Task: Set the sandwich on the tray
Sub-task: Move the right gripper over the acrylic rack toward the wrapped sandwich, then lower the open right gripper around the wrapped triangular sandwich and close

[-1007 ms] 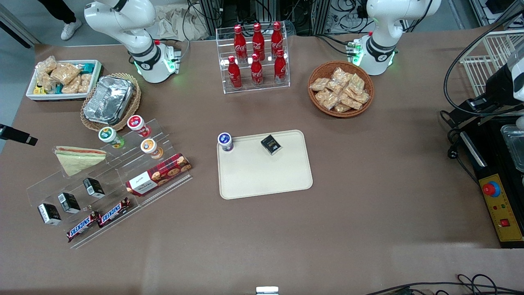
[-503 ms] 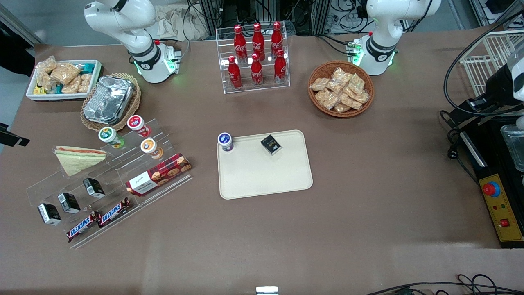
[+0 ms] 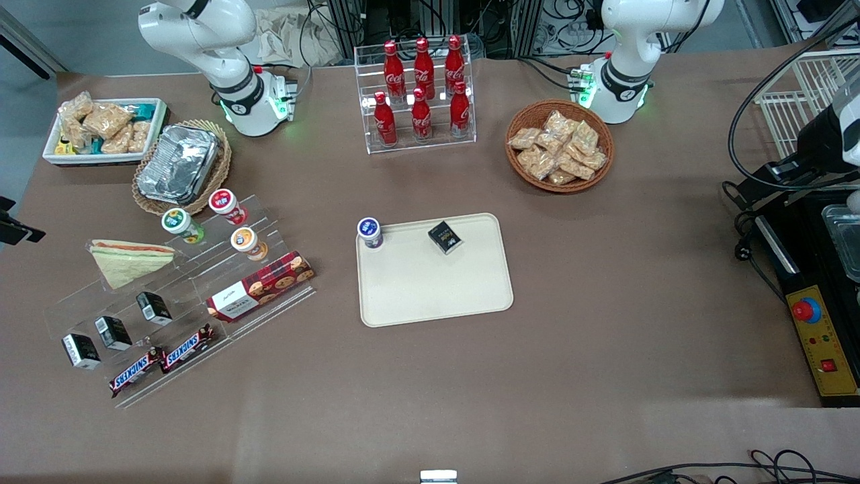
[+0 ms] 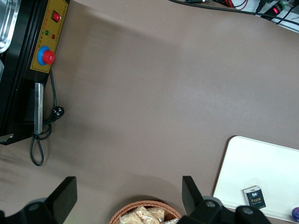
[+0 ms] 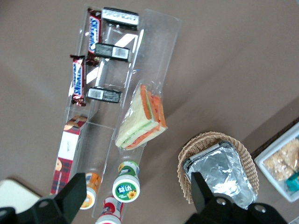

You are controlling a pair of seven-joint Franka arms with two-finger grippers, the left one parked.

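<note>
Pincer (open) above sandwich, w/o contact

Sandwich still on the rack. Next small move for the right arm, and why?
Probably descend toward the sandwich. The gripper, jaws open, hangs well above it, off to one side over the cups. The sandwich sits untouched on the clear rack; the tray has room.

This is a robotics lab dressed up as a snack counter: two white Franka arm bases are bolted at the table's edge farthest from the front camera, with cable bundles trailing off it. On the brown-covered table stand an acrylic rack of cola bottles and a stepped acrylic display of snacks. A control box with a red emergency-stop button sits at the parked arm's end.
</note>
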